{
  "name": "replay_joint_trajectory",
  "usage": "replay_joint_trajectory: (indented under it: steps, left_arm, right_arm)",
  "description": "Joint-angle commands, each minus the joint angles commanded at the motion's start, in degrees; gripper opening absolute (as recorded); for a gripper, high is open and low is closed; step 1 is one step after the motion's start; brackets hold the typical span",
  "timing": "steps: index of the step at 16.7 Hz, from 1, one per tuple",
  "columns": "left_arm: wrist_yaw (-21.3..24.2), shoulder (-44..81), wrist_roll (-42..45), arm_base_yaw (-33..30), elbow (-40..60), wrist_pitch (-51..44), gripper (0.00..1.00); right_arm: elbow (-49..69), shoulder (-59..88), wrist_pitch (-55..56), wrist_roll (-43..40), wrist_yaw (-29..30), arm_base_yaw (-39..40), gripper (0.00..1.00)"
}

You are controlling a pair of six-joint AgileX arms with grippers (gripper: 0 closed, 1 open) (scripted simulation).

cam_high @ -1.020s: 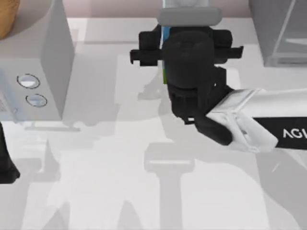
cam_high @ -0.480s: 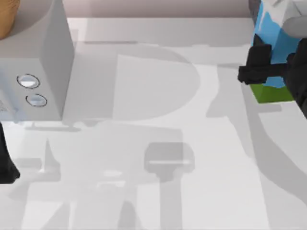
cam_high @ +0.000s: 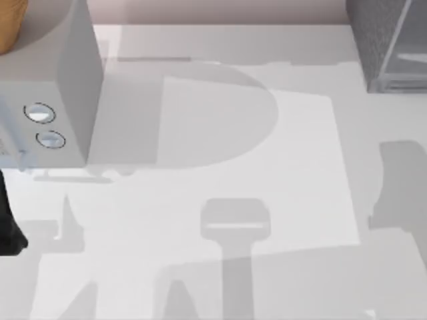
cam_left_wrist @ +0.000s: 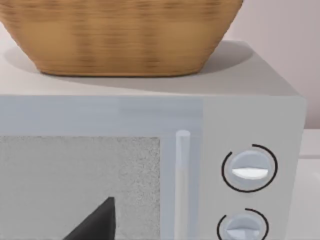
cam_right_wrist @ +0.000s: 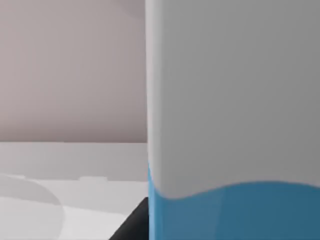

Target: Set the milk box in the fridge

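I am holding the milk box in my right gripper. The carton is sitting right up against that wrist camera, white-grey on top and blue lower down. One dark finger is pressing on its side, so I am judging the fingers to be clamped on it. Behind it I am seeing bare bench and a pale wall, so the carton is not in the fridge yet.

The fridge is standing at about 1 o'clock on the bench, dark and speckled, with its pale framed panel facing the middle. I cannot tell from here if it is ready to take the carton.

My left arm is waiting at 9 o'clock. Its left gripper is pointing at the microwave, which has a woven basket on top. I cannot tell how that gripper is set.

So I am thinking the picking-up part is done. What is left is carrying the carton over to 1 o'clock, setting it upright inside, and letting go.
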Motion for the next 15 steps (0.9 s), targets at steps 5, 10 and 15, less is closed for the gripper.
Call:
replay_joint_trajectory:
  steps: [5, 10, 15]
  left_arm:
    - [0.0, 0.0, 0.0, 0.0, 0.0, 0.0, 1.0]
    - [0.0, 0.0, 0.0, 0.0, 0.0, 0.0, 1.0]
    - [0.0, 0.0, 0.0, 0.0, 0.0, 0.0, 1.0]
  right_arm:
    - [-8.8, -18.2, -7.8, -2.1, -5.3, -8.6, 0.0]
    - [-10.1, -22.0, -10.0, -2.7, -6.2, -10.7, 0.0]
    - [-9.8, -21.2, -9.7, -2.7, -6.2, -10.6, 0.0]
